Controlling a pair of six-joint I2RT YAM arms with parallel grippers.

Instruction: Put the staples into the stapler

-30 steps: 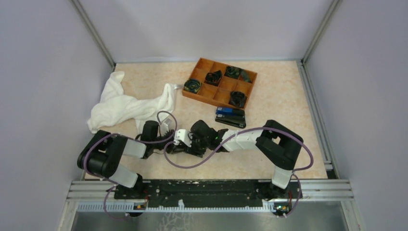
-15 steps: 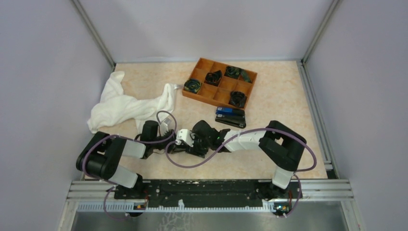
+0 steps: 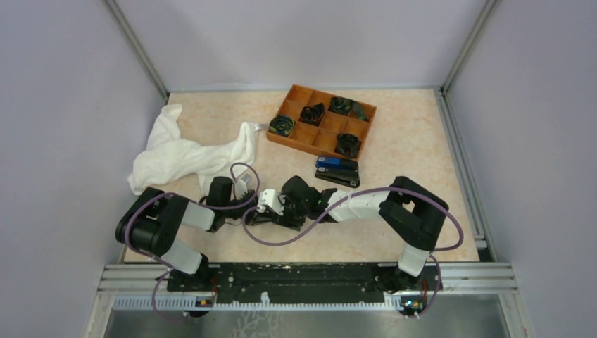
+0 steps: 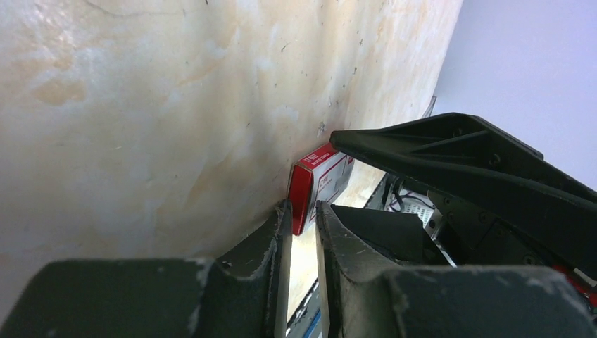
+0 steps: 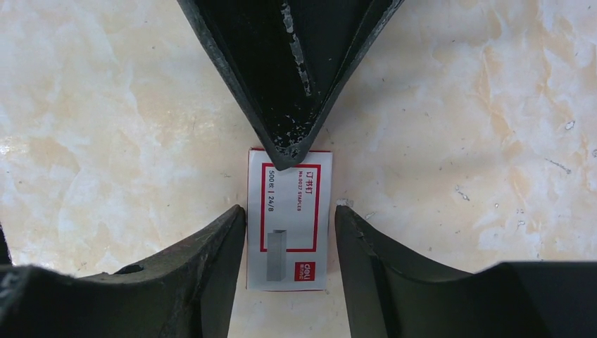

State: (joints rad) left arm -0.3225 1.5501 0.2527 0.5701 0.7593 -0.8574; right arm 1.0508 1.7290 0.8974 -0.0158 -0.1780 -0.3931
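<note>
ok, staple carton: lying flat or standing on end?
Lying flat: the carton rests on the table with its printed, red-framed label face up, as the right wrist view shows.

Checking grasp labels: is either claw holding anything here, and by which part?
Cannot be told. The right claw flanks the long sides of the small white, red-labelled staple carton, which lies flat; no clear squeeze shows.
</note>
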